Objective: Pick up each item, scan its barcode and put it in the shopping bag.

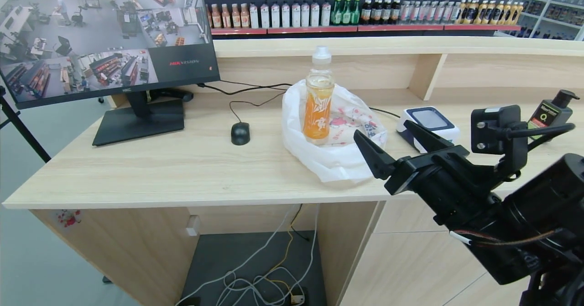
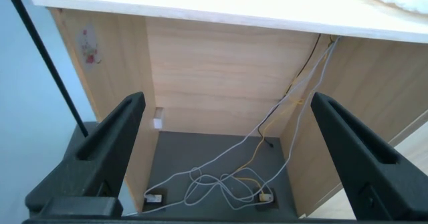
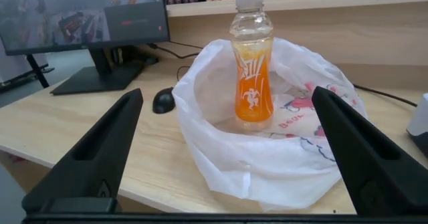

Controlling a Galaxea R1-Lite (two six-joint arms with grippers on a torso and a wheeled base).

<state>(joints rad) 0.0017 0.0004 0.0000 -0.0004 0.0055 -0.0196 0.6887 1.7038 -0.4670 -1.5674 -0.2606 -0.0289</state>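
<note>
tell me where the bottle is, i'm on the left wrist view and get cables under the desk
observer: the bottle stands upright inside the white shopping bag on the counter.
operator: is the right gripper holding anything
observer: no, the right gripper is open and empty, at the near right side of the bag and clear of the bottle.
operator: where's the scanner
observer: the scanner sits on the counter just to the right of the bag.
</note>
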